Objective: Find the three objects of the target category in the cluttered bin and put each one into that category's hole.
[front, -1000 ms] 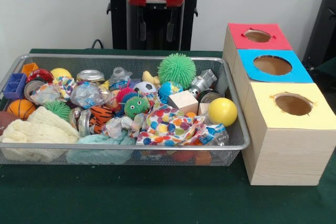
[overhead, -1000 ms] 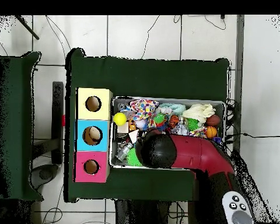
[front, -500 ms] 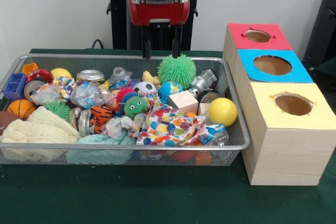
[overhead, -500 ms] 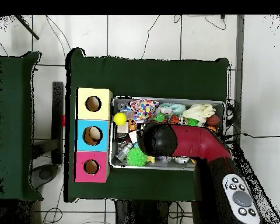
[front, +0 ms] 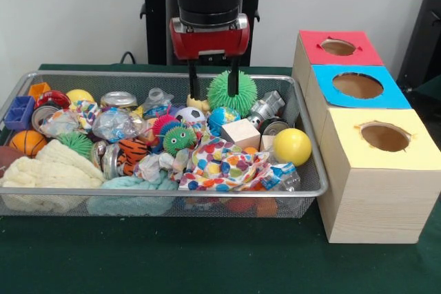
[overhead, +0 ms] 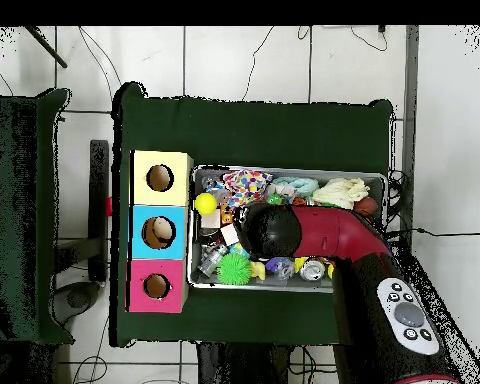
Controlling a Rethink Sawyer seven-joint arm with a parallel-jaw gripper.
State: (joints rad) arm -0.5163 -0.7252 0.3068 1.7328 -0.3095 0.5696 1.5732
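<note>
Pincer (front: 214,85) spread — fingers above the toys beside the green spiky ball (front: 233,92) near the bin's (front: 165,192) far rim.

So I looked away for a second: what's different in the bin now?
The gripper has come down over the middle of the bin, open, its fingers above the toys beside the green spiky ball. Overhead, the arm has swung further across. It has gripped nothing. The toys, the tiger plush and the boxes lie unchanged.
</note>
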